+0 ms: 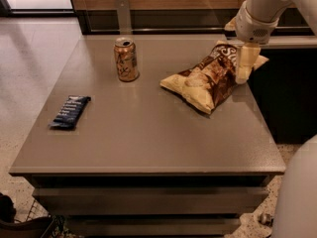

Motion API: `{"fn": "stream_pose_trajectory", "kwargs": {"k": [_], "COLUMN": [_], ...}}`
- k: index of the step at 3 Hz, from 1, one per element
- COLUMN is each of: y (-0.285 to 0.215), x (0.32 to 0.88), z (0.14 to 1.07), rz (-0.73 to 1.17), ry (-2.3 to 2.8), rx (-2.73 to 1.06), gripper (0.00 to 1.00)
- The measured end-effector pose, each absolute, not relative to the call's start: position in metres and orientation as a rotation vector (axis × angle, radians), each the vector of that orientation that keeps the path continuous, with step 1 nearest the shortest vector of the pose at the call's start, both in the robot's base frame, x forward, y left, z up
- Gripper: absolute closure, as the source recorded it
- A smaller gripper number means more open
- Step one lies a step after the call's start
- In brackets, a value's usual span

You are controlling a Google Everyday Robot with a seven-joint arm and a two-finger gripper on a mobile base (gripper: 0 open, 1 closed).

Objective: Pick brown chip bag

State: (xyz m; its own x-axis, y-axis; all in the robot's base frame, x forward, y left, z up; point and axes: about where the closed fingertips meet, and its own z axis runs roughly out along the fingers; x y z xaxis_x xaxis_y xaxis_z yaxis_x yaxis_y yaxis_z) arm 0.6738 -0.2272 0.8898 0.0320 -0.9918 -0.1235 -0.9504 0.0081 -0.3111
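The brown chip bag (208, 77) lies on its side on the right half of the grey table (148, 133). It has tan-yellow edges and a dark brown centre with white lettering. My gripper (243, 68) hangs down from the arm at the upper right. It sits over the bag's far right end, in front of its top corner.
A gold drink can (126, 59) stands upright at the table's back left of centre. A small dark blue wrapper (70, 112) lies flat near the left edge. A dark counter (282, 93) runs along the table's right side. My white arm fills the lower right corner.
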Motion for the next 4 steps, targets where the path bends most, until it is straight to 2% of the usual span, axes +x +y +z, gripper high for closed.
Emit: {"fn": "stream_pose_trajectory", "kwargs": {"k": [1,4], "y": [-0.226,-0.138], "x": [0.681,0.659], "z": [0.863,0.825], "rz": [-0.153,-0.03], "ry": [1.991,1.77], "rx": [-2.037,-2.186], "gripper": [0.0,0.0]}}
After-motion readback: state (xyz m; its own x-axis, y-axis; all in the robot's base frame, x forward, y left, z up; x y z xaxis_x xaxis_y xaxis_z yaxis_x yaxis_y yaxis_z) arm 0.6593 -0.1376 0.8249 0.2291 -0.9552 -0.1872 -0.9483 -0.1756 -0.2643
